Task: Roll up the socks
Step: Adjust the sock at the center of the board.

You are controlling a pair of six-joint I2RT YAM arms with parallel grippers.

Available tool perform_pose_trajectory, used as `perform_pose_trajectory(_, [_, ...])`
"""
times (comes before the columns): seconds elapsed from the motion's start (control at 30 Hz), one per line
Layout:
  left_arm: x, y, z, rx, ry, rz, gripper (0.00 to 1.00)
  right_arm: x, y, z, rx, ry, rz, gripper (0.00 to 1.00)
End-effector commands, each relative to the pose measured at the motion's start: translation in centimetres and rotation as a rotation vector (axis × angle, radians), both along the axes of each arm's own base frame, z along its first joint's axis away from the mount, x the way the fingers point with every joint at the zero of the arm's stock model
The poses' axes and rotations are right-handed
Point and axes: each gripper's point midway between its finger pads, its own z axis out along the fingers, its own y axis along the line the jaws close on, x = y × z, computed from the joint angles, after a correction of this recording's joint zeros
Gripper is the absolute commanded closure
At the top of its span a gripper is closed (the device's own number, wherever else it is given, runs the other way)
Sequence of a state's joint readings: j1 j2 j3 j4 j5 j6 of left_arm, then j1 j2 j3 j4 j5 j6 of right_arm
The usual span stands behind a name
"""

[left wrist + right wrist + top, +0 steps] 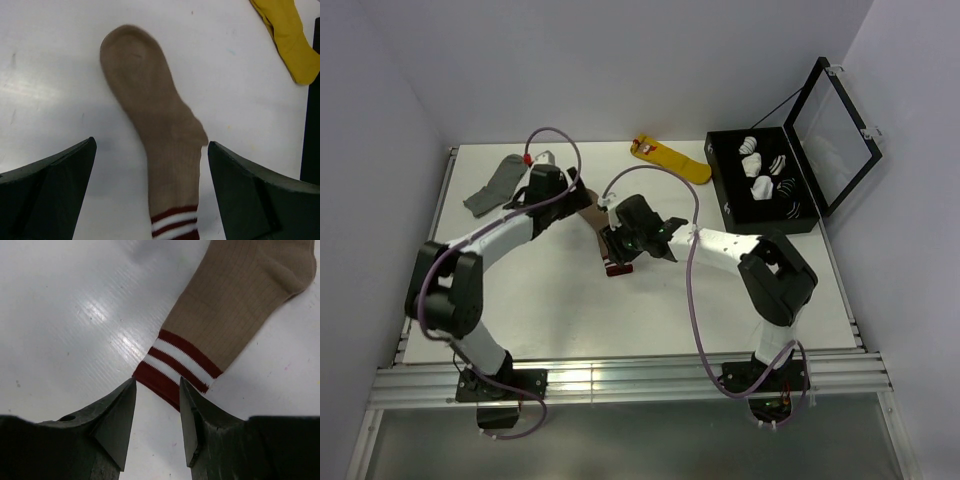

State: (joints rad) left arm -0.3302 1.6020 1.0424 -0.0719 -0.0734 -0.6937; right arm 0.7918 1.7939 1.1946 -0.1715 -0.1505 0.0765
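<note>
The tan-brown sock (155,110) lies flat on the white table, with its toe far from the left wrist camera and its red and white striped cuff (176,365) near my right gripper. In the top view the sock (594,222) lies between the two grippers. My left gripper (151,145) is wide open above the ankle part, one finger on each side, and holds nothing. My right gripper (157,382) is partly closed with its fingertips at the cuff's edge, and the dark red hem lies between them. Both grippers show in the top view, the left gripper (578,198) and the right gripper (618,252).
A yellow sock (670,158) lies at the back centre and shows in the left wrist view (287,37). A grey sock (492,187) lies at the back left. An open black box (730,205) holding white rolled socks stands at the right, its lid (840,130) raised.
</note>
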Motion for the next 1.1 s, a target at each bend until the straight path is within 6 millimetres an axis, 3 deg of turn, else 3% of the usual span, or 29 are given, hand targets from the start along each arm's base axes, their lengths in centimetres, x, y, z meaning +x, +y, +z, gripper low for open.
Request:
perform_pose_trajectory(0.0, [5.8,-2.2,3.8,-0.025,-0.173,0.008,0.01,1.5,0.8,0.0,0.039,-0.037,-0.034,0.53])
perform_pose_trajectory(0.03, [6.5,-2.4,3.6,-0.013,-0.176,0.005,0.01,1.6,0.8,-0.4,0.034,-0.028,-0.038,0.53])
perform_pose_trajectory(0.07, [7.1,-3.1,1.8,0.004,-0.152,-0.006,0.0,1.6,0.8,-0.6,0.034,-0.024,-0.043,0.53])
perform_pose_trajectory(0.1, [8.0,-3.6,2.2,0.005,-0.168,-0.015,0.0,1.6,0.8,-0.7,0.036,-0.022,-0.046,0.53])
perform_pose_trajectory(0.13, [8.3,-4.0,0.5,0.014,-0.139,-0.024,0.01,1.5,0.8,-1.1,0.034,-0.017,-0.049,0.53])
perform_pose_trajectory(0.23, [9.4,-4.9,-0.7,0.008,-0.129,-0.039,0.01,1.3,0.8,-1.6,0.04,-0.001,-0.055,0.53])
perform_pose_trajectory(0.27, [9.5,-5.1,-2.2,0.015,-0.104,-0.044,0.0,1.2,0.7,-1.9,0.036,0.003,-0.057,0.53])
perform_pose_trajectory(0.33, [9.6,-5.6,-3.3,0.008,-0.086,-0.054,0.01,1.1,0.6,-2.4,0.03,0.006,-0.06,0.53])
perform_pose_trajectory(0.43, [9.5,-6.3,-6.3,0.009,-0.032,-0.071,0.01,0.4,0.5,-3.3,0.026,0.04,-0.058,0.54])
perform_pose_trajectory(0.53, [9.6,-6.7,-7.9,0.029,-0.006,-0.082,0.01,-0.4,0.6,-3.9,0.044,0.07,-0.052,0.54])
perform_pose_trajectory(0.8, [10.2,-8.8,-9.2,0.044,-0.007,-0.141,0.01,-3.1,2.0,-4.2,0.069,0.158,-0.019,0.54])
perform_pose_trajectory(1.07, [8.6,-10.4,-8.9,0.056,-0.056,-0.247,0.01,-5.4,4.3,-3.8,0.095,0.219,0.038,0.54])
